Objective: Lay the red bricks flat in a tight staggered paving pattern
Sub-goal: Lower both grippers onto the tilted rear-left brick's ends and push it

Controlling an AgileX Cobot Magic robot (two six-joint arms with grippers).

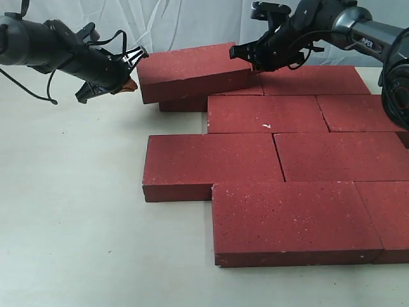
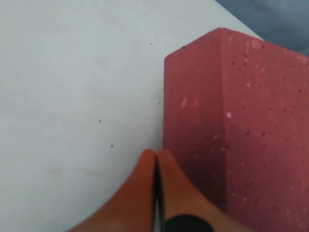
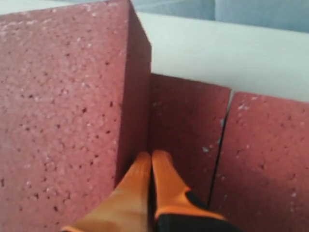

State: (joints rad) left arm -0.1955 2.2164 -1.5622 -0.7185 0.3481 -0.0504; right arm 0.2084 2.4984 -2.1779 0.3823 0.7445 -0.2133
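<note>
Red top brick (image 1: 195,70) tilted on flat bricks (image 1: 268,114); long axis left-right.

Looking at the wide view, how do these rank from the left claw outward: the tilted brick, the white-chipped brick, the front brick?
Measured from the left gripper:
1. tilted brick: right beside the gripper, at the back, lying on the others.
2. chipped brick: second row, middle.
3. front brick: last row, nearest the camera.

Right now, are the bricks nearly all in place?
Nearly. The flat bricks already sit tight and staggered. One tilted brick lies propped on them, with the left hand and right hand shut against its ends. It needs laying flat.
</note>
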